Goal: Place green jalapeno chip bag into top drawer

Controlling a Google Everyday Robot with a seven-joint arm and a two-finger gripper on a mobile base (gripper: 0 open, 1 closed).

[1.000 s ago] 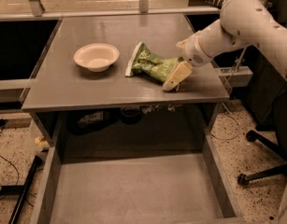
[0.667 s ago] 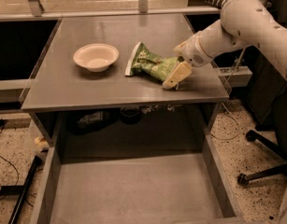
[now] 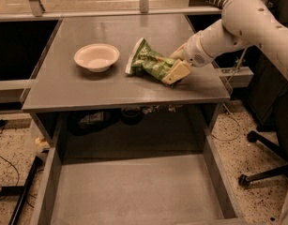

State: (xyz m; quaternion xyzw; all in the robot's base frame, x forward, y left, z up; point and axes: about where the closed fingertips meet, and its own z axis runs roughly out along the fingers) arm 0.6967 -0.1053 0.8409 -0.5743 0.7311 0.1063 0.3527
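Note:
The green jalapeno chip bag (image 3: 150,62) lies on the grey tabletop (image 3: 87,86), right of centre, with its left end tilted up. My gripper (image 3: 175,68) is at the bag's right end, with a cream finger (image 3: 178,72) over the front of the bag; it is closing on that end. The white arm reaches in from the upper right. The top drawer (image 3: 134,191) is pulled open below the tabletop's front edge and a few things lie at its back.
A cream round bowl (image 3: 96,56) stands on the tabletop left of the bag. Dark objects sit in the back of the drawer under the tabletop (image 3: 129,116). An office chair base (image 3: 265,172) is on the floor at the right.
The bag and my gripper have shifted slightly upward in view; the bag's left end stands a little higher. The bowl and the drawer have not moved.

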